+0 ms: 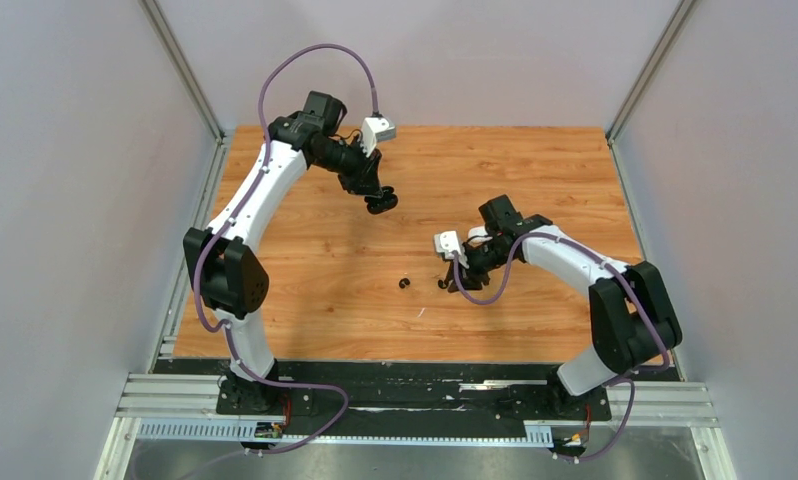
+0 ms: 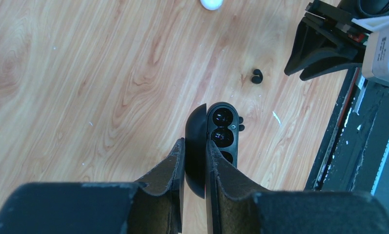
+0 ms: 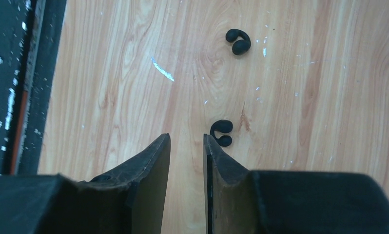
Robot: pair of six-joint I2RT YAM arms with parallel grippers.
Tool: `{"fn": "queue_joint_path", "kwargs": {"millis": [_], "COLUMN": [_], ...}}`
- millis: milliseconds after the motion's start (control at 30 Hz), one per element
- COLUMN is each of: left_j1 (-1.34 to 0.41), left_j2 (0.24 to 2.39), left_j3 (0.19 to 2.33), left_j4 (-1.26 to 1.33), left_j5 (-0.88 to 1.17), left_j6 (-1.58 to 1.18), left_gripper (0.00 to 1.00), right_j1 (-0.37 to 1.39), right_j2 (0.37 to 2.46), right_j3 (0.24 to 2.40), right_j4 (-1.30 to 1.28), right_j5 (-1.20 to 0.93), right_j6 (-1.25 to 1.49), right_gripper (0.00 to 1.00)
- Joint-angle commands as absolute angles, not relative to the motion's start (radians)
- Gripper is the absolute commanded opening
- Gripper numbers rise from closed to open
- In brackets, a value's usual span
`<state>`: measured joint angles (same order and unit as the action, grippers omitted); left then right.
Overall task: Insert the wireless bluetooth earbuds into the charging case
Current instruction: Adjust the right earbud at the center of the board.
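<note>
Two fingers of the left gripper [image 2: 195,146] clench the lid of the open black charging case [image 2: 224,131], held above the tabletop [image 2: 85,97] with its wells showing. The right gripper [image 3: 186,141] hangs low, released, with a narrow empty gap between its jaws. One black earbud [image 3: 222,132] lies just outside one fingertip, and a second black earbud [image 3: 239,41] lies farther ahead.
</note>
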<state>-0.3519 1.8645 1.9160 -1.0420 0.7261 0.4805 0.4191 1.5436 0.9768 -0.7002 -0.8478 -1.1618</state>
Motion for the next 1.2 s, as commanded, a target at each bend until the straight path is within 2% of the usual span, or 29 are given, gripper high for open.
{"fn": "queue_joint_path", "kwargs": {"millis": [0, 633, 1167], "left_j1": [-0.349, -0.349, -0.350], "left_j2": [1.804, 1.817, 1.829], "left_j3": [1.913, 1.911, 1.912], "left_j4": [-1.003, -1.016, -1.012], "left_j5": [0.719, 0.725, 0.735], "left_j6": [0.470, 0.448, 0.438], "left_gripper": [0.00, 0.00, 0.00], "right_j1": [0.433, 0.473, 0.478], "right_j2": [1.561, 1.663, 1.669], "right_j3": [0.956, 0.949, 0.984], "right_j4": [-0.696, -0.569, -0.559], "right_j5": [-0.829, -0.701, -0.684], "right_j6": [-1.353, -1.320, -1.293], "right_gripper": [0.31, 0.38, 0.36]}}
